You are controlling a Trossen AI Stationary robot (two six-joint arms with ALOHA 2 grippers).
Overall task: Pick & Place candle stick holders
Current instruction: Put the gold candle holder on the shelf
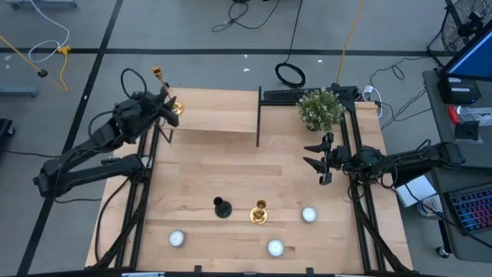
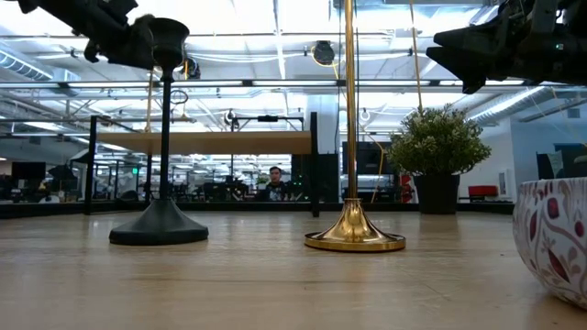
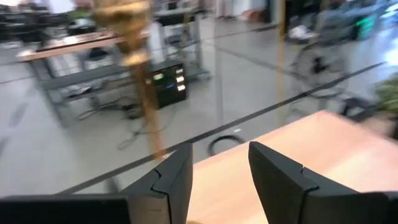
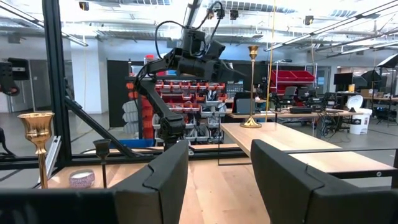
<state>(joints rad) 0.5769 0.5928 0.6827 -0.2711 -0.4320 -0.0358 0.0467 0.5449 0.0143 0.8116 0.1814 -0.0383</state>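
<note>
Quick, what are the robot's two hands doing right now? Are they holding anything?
Left gripper: open, empty, beside the gold candlestick standing on the raised shelf.
Right gripper: open, empty, hanging above the table.

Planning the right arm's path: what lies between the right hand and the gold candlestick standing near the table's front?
Only bare wood. In the high view, nothing stands between the right hand and the gold candlestick.

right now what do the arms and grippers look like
Both arms are dark, near black, built of jointed segments with a black cable looping off the left arm. The left gripper and right gripper each have two broad, flat, matte dark fingers with stepped inner edges.
</note>
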